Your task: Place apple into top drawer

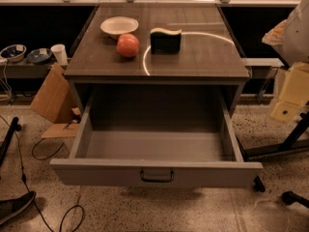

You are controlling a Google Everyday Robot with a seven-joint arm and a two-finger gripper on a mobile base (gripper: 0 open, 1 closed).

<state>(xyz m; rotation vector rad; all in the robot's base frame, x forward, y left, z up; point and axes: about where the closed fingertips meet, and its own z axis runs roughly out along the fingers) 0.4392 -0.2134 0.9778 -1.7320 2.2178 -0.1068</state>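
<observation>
The apple, round and red-orange, sits on the grey cabinet top, left of centre, just in front of a cream-white bowl. The top drawer is pulled fully open below it. Its grey inside is bare and a dark bail handle sits at the centre of its front panel. My gripper hangs at the right edge of the camera view, pale yellow under the white arm. It is well right of the cabinet and far from the apple, with nothing seen in it.
A dark block sponge with a yellow top stands right of the apple. A cardboard piece, cups and bowls lie left of the cabinet. Cables and a shoe are on the floor at left. Black stand legs are at right.
</observation>
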